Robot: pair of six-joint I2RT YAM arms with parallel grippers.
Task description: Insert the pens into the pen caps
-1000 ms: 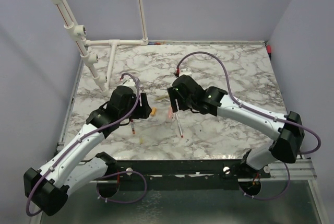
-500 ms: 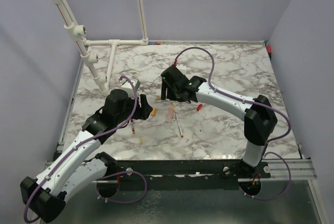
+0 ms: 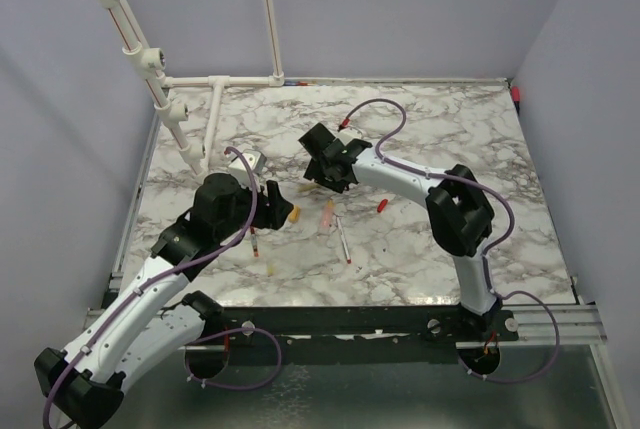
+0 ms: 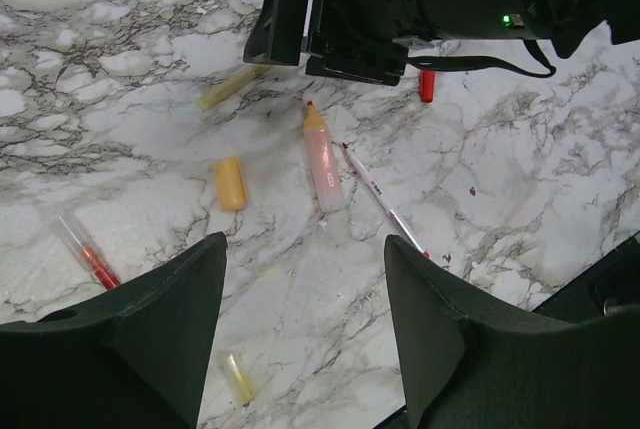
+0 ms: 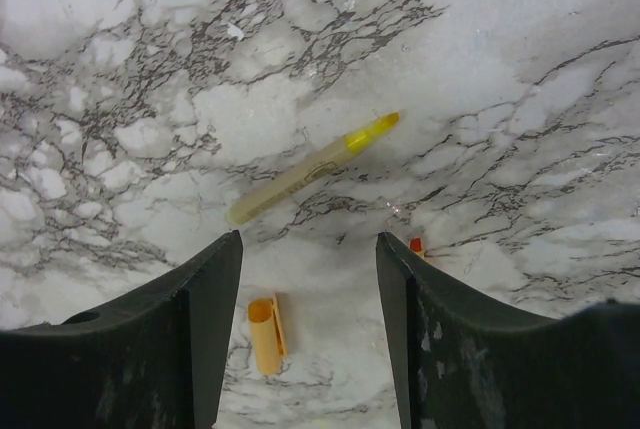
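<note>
Your left end effector (image 4: pixel 305 249) hangs over the marble worktop (image 3: pixel 470 149) with its fingers spread wide and nothing between them. Your right end effector (image 5: pixel 310 241) is likewise spread and empty. In the overhead view it sits just above centre, and the left one is left of centre.

In the right wrist view, the yellow pen (image 5: pixel 310 169) lies flat on a diagonal in the middle of the frame. Its bright tip points to the upper right, and it sits above the gap between the fingers. Lower down, a yellow-orange cap (image 5: pixel 266 334) lies between the fingers, close to the one on the left of the frame. The orange tip of a pink pen shows just past the outer edge of the finger on the right.

In the left wrist view, a salmon-pink pen (image 4: pixel 323 161) lies at the centre with its orange tip pointing up the frame toward the black body of your right arm. A thin pale pen (image 4: pixel 383 201) runs from beside it down to the right, ending near the finger on the right. The yellow-orange cap lies left of the pink pen, apart from it. At the left edge, a red-tipped pen (image 4: pixel 85 249) rests just above the finger on the left. A small pale yellow tube (image 4: pixel 238 379) lies at the bottom, between the fingers. All of these pens and caps lie separately on the worktop.
</note>
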